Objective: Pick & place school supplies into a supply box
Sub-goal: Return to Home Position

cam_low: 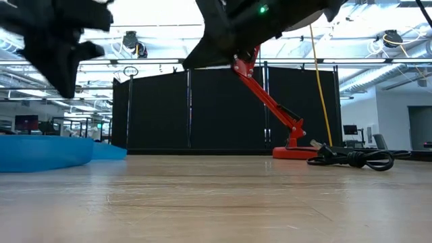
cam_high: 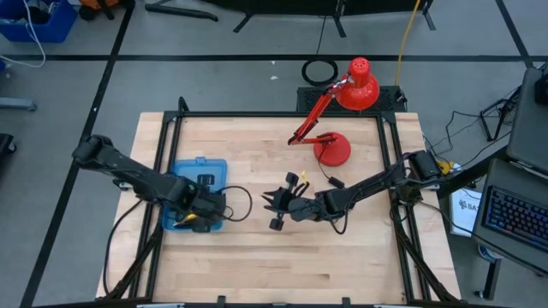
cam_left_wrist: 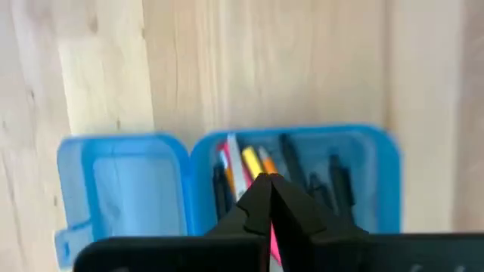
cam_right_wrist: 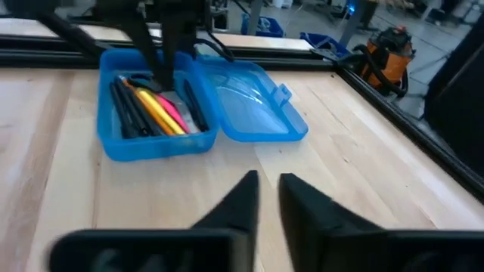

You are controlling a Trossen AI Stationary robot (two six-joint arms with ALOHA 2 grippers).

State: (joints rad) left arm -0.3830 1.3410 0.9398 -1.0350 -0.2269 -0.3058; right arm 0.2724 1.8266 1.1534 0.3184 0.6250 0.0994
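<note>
The translucent blue supply box (cam_high: 195, 174) lies open on the table's left part, its lid (cam_right_wrist: 249, 106) folded flat beside the tray (cam_left_wrist: 363, 181). In the tray lie black pens, a yellow and an orange one (cam_right_wrist: 151, 109) and a pink marker (cam_right_wrist: 175, 115). My left gripper (cam_left_wrist: 268, 180) hangs over the tray, pointing down, with its fingertips together. My right gripper (cam_right_wrist: 268, 181) hovers nearly shut and empty over the table's middle (cam_high: 276, 210), to the right of the box. No scissors show. My left gripper is shut well above the pens in the tray. A pink strip (cam_left_wrist: 274, 245) shows in the slit between its fingers. Whether that strip is held or is the marker lying below, and whether the fingers touch it, I cannot tell.
A red desk lamp (cam_high: 332, 150) stands at the table's far right, its arm and shade (cam_high: 360, 88) reaching beyond the far edge. Its black cable (cam_low: 354, 158) lies coiled on the wood near the base. A black frame rail (cam_high: 282, 114) borders the table. Bare wood (cam_high: 282, 265) spreads toward the near edge.
</note>
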